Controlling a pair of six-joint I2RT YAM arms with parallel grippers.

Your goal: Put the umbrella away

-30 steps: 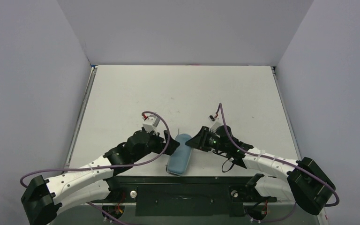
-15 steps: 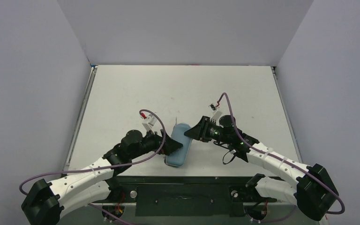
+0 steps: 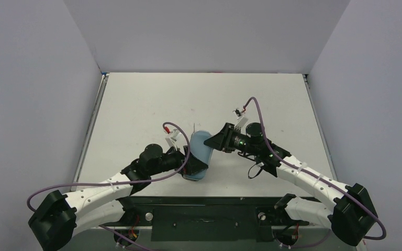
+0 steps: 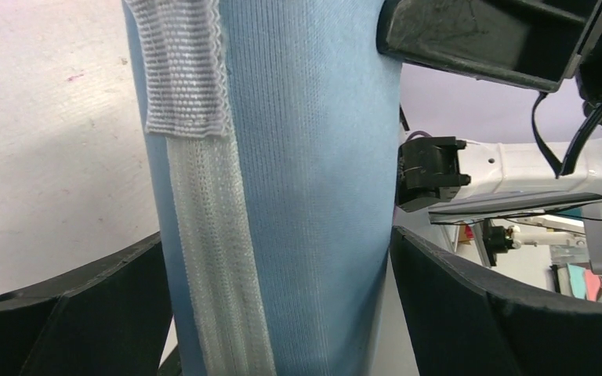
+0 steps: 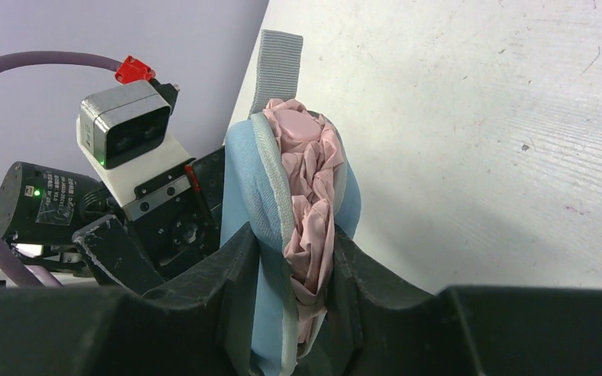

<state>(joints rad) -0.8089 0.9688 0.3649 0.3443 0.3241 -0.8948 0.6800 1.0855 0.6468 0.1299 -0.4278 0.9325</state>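
1. Two grippers meet on one light blue case [image 3: 198,152], which sits tilted near the front edge of your desk [image 3: 152,104], midway between the arms.
2. Your left gripper [image 3: 188,162] is spread to its full width. In its wrist view the case [image 4: 298,196] stands between the two fingers [image 4: 86,313] and fills the gap from one to the other. You cannot tell from that view whether the fingers press on it or only flank it.
3. Your right gripper [image 3: 215,142] comes in from the opposite side and is partly closed, pinching the case at its open mouth. In the right wrist view, one finger [image 5: 227,274] lies on each blue wall [image 5: 243,180].
4. Your umbrella [image 5: 310,196] is inside the case: crumpled salmon-pink fabric shows along the open slit, with a rounded pink end at the top. It sits directly between the right gripper's [image 5: 291,235] fingers.
5. One grey webbing tab [image 5: 280,66] sticks up from the top end of the case. A pale mesh strip [image 4: 184,70] runs down its outer face in the left wrist view.
6. Past the case, the right wrist view shows the left wrist camera [image 5: 121,129] and its purple cable [image 5: 39,63].
7. You cannot tell whether the case's lower end rests on the desk.
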